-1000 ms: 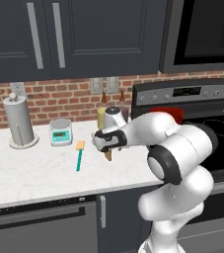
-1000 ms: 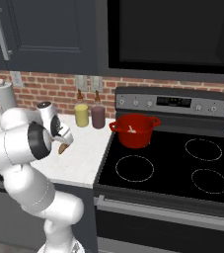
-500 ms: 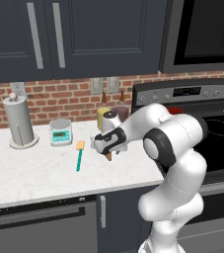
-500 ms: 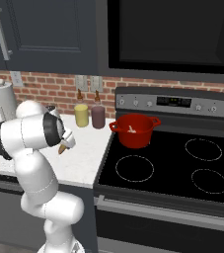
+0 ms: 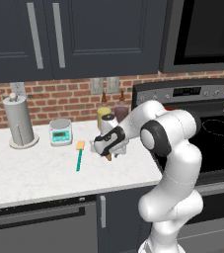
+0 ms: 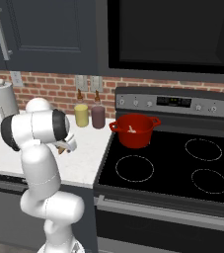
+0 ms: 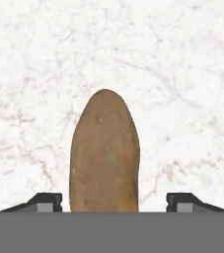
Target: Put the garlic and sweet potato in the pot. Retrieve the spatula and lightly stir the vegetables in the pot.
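Hidden parts: sweet potato (image 7: 104, 154) has its near end cut off at the bottom of the hand view; in the left base view it is just a small brown tip (image 5: 108, 157) poking out under the hand (image 5: 111, 148), and in the right base view a brown sliver (image 6: 61, 149) beside the arm.
Hard to tell: fingertips (image 7: 45, 201) stand on either side of the tuber with bare marble showing in the gaps, so no contact is visible; whether the tuber rests on the desk (image 5: 34, 173) or hangs just over it cannot be told.
Hand state: fairly wide, straddling the sweet potato, not visibly pressed on it.
Sweet potato axis: long axis runs up the hand view, between the fingers and across the line joining them, rounded tapered end pointing away from the camera.
Sweet potato place: over the white marble desk, left of the stove (image 6: 172, 168), near the spatula (image 5: 79, 155).
Spatula: flat on the desk, teal handle toward the front edge, yellow head toward the wall.
Pot (image 6: 133, 131): red, on the stove's back left burner, a small pale thing inside, too small to name surely.
Jars: yellow jar (image 6: 81, 115) and maroon jar (image 6: 98, 117) stand side by side by the brick wall.
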